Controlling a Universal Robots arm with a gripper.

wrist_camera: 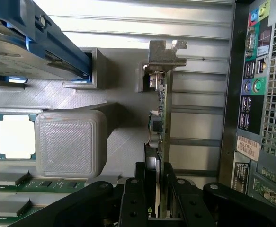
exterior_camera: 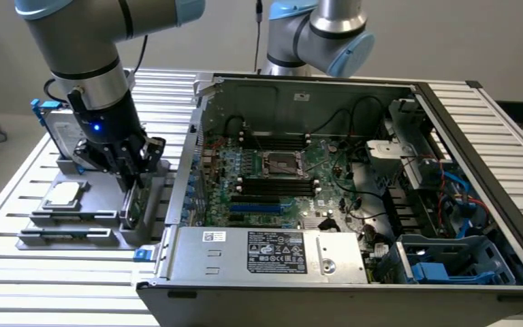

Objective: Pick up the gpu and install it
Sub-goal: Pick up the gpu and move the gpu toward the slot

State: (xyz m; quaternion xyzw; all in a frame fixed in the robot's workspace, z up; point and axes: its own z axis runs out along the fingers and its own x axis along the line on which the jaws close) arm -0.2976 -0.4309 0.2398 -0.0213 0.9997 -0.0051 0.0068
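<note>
The gripper (wrist_camera: 156, 182) clamped the upright gpu (wrist_camera: 160, 116) by its edge; the card stood in a grey holder (exterior_camera: 69, 221), on the exterior view's left of the open computer case (exterior_camera: 289, 101).

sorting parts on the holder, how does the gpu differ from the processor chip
The gpu stands on edge; the processor chip lies flat. The gpu is a green board; the processor chip is a small silver square. The gripper grips the gpu, not the processor chip. Both sit in the grey holder.
</note>
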